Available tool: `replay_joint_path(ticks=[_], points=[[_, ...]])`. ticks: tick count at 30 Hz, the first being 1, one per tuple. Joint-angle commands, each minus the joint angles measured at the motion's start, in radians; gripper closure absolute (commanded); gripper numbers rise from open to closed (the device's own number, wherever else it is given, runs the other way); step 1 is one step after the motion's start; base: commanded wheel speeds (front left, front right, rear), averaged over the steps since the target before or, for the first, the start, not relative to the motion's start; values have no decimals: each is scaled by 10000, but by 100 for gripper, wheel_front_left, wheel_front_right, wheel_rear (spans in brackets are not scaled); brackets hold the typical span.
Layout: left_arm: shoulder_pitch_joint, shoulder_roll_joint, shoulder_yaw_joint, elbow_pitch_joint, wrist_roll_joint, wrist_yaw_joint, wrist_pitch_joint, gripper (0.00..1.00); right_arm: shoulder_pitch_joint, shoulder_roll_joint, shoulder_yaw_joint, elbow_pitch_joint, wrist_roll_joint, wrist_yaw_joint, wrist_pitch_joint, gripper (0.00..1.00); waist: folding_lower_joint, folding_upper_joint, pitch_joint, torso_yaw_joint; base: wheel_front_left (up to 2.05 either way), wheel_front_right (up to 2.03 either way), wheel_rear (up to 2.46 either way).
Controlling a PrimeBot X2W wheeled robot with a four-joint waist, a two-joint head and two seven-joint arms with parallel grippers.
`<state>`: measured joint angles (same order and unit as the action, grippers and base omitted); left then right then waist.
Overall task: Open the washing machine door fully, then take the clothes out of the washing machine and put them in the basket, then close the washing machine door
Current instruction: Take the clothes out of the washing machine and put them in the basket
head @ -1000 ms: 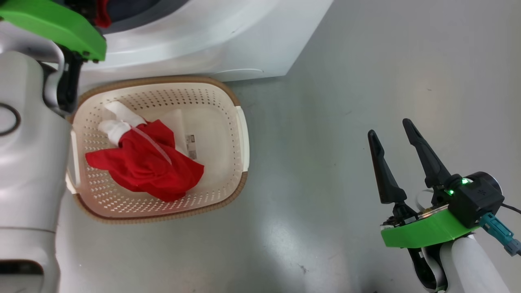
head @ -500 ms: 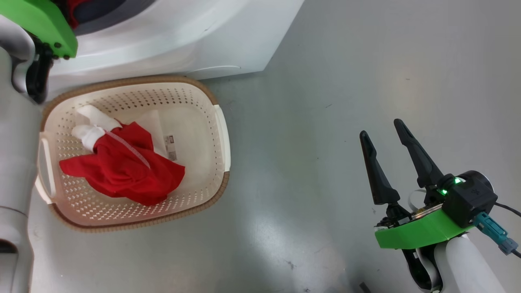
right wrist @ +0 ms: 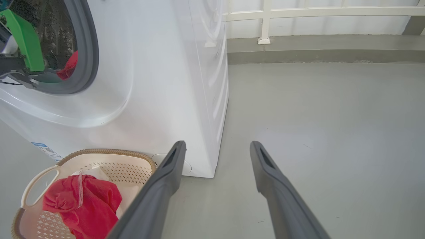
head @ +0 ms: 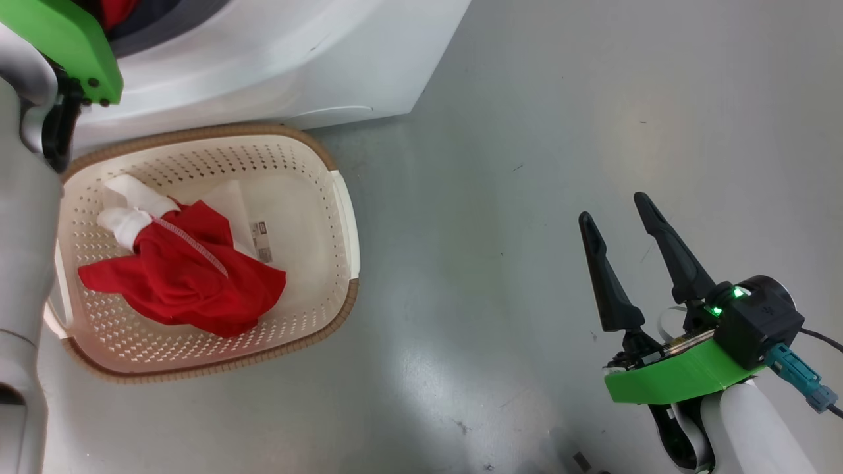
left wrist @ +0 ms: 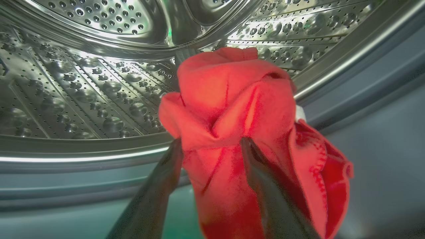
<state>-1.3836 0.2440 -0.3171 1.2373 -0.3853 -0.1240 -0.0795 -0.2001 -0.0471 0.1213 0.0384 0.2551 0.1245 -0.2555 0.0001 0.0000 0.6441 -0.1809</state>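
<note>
two tools: left tool closing on clothes, right tool apart; basket sticker unreadable.

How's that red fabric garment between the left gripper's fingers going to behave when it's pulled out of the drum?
Likely floppy: the red fabric garment creases and bunches between the fingers of the left gripper. Probably light, being a small soft bundle. Its drooping edge may drag over the grey rubber gasket.

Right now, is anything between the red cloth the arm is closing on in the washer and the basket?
Nothing visible. The left gripper is closing on the red cloth at the drum mouth. The basket sits open on the floor in front of the washer, with one red garment inside and room left.
</note>
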Motion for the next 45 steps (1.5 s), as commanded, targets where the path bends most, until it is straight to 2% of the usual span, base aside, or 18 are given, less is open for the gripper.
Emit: replay_joint_path(ticks=[1,2,6,15,25,32,45], points=[[-229,455,-74,-127,82,-65,-43,80,102,-31,259,-252,121,62,-63,0,-1,0,-2,-9,0,0,0],[-235,458,-143,-112,81,-65,-31,100,96,-31,269,-251,128,62,-63,0,-1,0,-8,-13,0,0,0],[-276,501,-442,-151,91,-66,-153,100,83,-31,287,-228,144,62,-63,0,-1,0,-27,-6,0,0,0],[-392,582,-796,-214,319,-30,-1203,100,0,-31,296,-125,187,62,-63,0,-1,0,-181,115,0,0,0],[194,666,-708,-779,270,419,-1786,100,-41,-31,307,23,194,62,-63,0,-1,0,-631,383,0,0,0],[1229,811,-230,-2237,148,973,-1819,100,-62,-31,315,133,124,62,-63,0,-1,0,-988,548,0,0,0],[3673,865,613,-4902,126,1327,-1822,100,25,-31,262,342,-35,62,-63,0,-1,0,-1932,839,0,0,0]])
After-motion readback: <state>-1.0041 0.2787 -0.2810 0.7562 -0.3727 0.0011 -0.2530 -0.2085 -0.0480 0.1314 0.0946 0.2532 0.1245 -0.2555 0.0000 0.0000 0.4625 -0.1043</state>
